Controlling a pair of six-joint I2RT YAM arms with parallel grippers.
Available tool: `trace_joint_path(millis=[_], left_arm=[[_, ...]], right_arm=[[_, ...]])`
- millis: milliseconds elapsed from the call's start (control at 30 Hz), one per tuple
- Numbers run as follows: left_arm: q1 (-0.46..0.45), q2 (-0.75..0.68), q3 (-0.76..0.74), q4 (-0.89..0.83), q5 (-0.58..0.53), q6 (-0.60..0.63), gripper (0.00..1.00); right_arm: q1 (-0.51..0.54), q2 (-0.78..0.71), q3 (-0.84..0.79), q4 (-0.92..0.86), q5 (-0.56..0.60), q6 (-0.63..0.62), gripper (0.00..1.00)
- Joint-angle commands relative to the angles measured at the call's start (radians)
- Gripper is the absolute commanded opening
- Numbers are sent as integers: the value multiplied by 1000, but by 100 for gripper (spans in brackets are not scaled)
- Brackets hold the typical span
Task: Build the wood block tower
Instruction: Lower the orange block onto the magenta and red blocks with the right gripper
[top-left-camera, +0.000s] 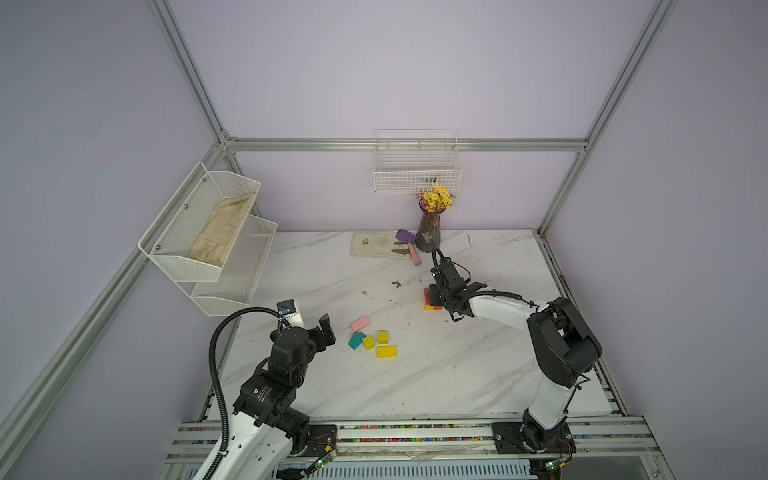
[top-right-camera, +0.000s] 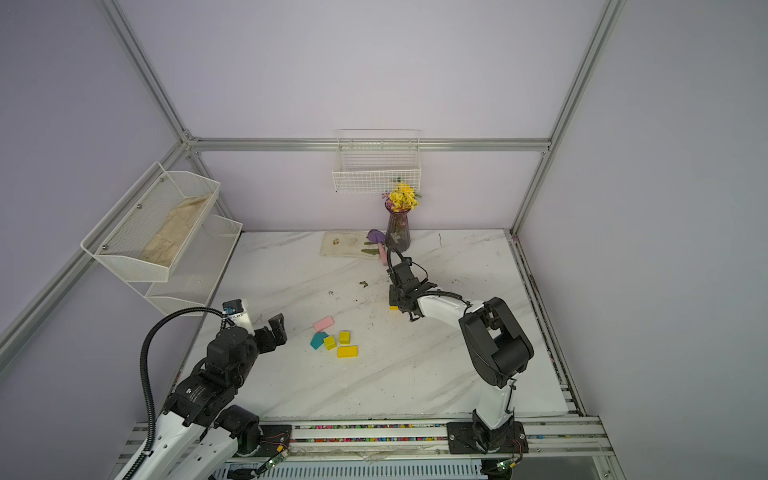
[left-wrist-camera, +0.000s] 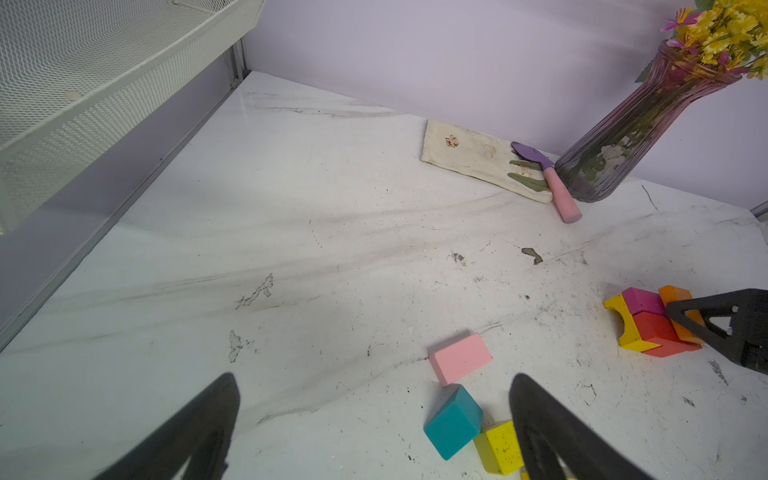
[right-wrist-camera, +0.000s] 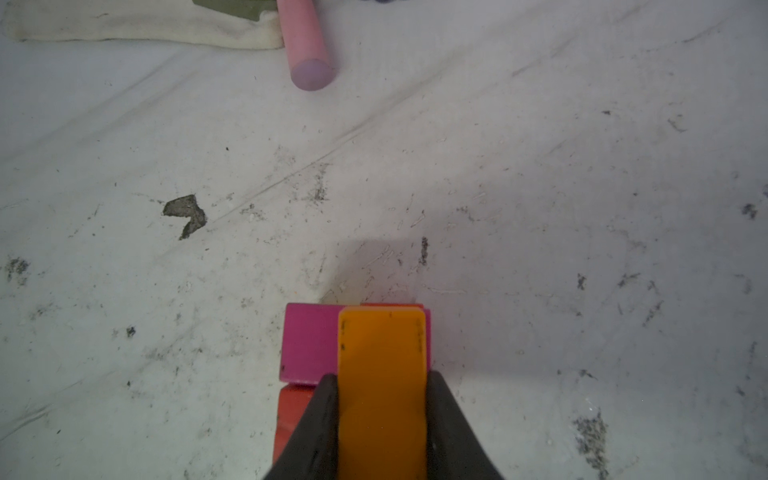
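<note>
So my right gripper (right-wrist-camera: 382, 376) is pinching the orange block (right-wrist-camera: 382, 345), one finger on each long side, parked right over the tower (left-wrist-camera: 648, 320). The magenta block (right-wrist-camera: 309, 340) and a red block (right-wrist-camera: 291, 407) are directly underneath. I honestly can't tell if the orange one is resting on the stack or just above it. There's also a yellow arch piece (left-wrist-camera: 623, 328) at the stack's base.

My left gripper (top-left-camera: 328, 330) is spread wide, holding nothing, just beside the loose pile on the table (top-left-camera: 415, 382): pink block (top-left-camera: 360, 323), teal piece (top-left-camera: 356, 340), yellow cubes (top-left-camera: 368, 342) and yellow brick (top-left-camera: 386, 351). That pile sits well apart from the tower.
</note>
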Motion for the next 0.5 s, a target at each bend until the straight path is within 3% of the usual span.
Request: trace_joint_path(millis=[0, 467], left_arm=[[6, -6, -35, 32, -16, 10, 99], [5, -5, -35, 32, -16, 10, 100]], right_arm=[[-6, -31, 9, -39, 20, 7, 7], [-6, -14, 16, -39, 14, 6, 24]])
